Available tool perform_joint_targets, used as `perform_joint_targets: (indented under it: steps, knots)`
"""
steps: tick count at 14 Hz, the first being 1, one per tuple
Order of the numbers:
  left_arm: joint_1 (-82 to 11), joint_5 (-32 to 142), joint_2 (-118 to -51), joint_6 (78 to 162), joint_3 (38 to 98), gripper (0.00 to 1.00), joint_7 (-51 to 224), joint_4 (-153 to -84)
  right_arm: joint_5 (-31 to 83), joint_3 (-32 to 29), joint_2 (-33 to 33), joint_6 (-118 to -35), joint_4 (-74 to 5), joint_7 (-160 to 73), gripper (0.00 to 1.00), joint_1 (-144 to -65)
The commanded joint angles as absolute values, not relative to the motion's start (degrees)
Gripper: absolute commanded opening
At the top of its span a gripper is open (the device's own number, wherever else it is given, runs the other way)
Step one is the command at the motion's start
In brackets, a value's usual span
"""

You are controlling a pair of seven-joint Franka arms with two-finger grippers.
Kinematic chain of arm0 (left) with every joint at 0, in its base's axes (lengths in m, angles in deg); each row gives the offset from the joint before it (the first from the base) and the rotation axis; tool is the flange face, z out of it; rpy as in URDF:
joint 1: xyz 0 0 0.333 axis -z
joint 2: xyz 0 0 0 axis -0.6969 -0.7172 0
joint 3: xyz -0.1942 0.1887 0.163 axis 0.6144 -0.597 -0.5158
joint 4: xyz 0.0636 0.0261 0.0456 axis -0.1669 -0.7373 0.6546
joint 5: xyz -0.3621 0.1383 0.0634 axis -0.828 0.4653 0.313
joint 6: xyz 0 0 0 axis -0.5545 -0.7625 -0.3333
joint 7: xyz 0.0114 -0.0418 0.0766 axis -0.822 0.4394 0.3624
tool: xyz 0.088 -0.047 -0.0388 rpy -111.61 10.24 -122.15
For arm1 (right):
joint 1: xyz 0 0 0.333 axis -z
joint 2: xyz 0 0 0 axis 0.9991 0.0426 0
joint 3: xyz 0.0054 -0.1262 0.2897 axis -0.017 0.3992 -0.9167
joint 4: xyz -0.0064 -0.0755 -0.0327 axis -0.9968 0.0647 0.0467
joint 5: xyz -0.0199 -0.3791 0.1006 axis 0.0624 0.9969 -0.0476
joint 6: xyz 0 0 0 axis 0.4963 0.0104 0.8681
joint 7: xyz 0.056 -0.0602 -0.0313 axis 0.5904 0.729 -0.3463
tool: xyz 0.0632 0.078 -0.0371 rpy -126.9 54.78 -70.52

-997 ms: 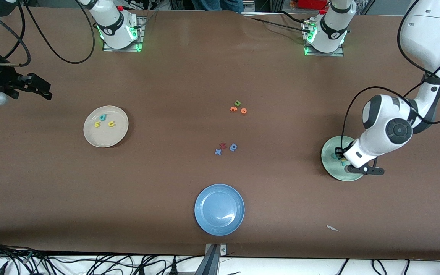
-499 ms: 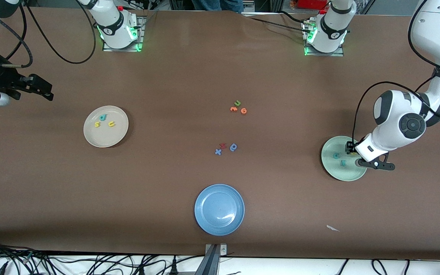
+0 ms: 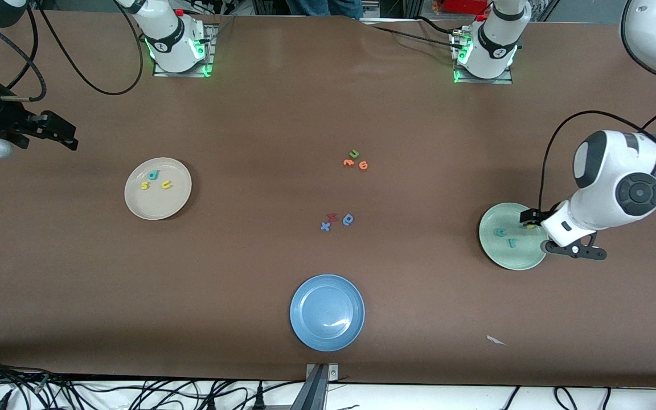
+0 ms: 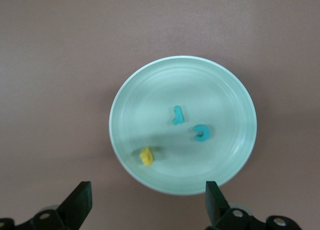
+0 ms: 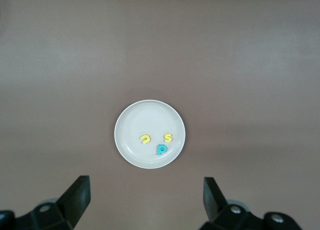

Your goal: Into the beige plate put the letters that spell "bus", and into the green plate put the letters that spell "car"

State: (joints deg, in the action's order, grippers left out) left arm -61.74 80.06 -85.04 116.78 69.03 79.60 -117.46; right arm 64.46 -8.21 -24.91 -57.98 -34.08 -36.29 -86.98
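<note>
The beige plate (image 3: 158, 205) holds a teal "b" (image 3: 153, 175), a yellow "s" (image 3: 145, 185) and a yellow "u" (image 3: 165, 184). The green plate (image 3: 504, 256) holds a teal "c" (image 3: 500, 232), a teal "r" (image 3: 512, 242) and a yellow "a" (image 3: 530, 226). My left gripper (image 3: 551, 232) hangs open and empty over that plate's edge at the left arm's end of the table. In the left wrist view it (image 4: 147, 192) frames the green plate (image 4: 145, 95) with "a" (image 4: 146, 155), "r" (image 4: 177, 115) and "c" (image 4: 201, 132). My right gripper (image 3: 63, 134) waits open, high above the beige plate (image 5: 135, 120).
A blue plate (image 3: 327, 336) lies near the front edge. Mid-table lie a green "u" (image 3: 354, 153) with two orange letters (image 3: 349, 163), and a blue "x" (image 3: 325, 226), a red letter (image 3: 332, 216) and a blue rounded letter (image 3: 348, 219). A white scrap (image 3: 496, 340) lies nearer the front.
My left gripper has opened, left the yellow "a" in the green plate, and drawn up and away toward the left arm's end of the table. The right arm has barely moved.
</note>
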Motion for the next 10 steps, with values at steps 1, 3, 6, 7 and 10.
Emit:
perform_joint_targets:
  steps: [1, 3, 6, 7, 10]
  knots:
    - [-61.14, 80.46, -84.79, 108.09, 69.6, 1.0, 79.25, -111.48, 65.05, -8.2, -25.05, -58.13, -34.05, -36.69, 1.0, -86.68]
    - [-58.26, 78.46, -81.48, 107.72, 67.42, 1.0, 78.98, -112.07, 64.79, -8.29, -24.7, -58.31, -33.35, -36.08, 1.0, -86.85]
    - [-48.85, 71.07, -75.41, 104.57, 55.65, 1.0, 78.37, -113.05, 64.43, -8.29, -24.52, -58.65, -33.35, -35.98, 1.0, -86.77]
    - [-48.23, 70.88, -73.65, 102.64, 55.37, 1.0, 78.37, -113.05, 64.44, -8.29, -24.52, -59.09, -33.35, -35.98, 1.0, -86.77]
    - [-44.37, 66.77, -68.2, 98.06, 51.26, 1.0, 78.37, -112.96, 64.43, -8.29, -24.52, -59.36, -33.35, -36.51, 1.0, -86.77]
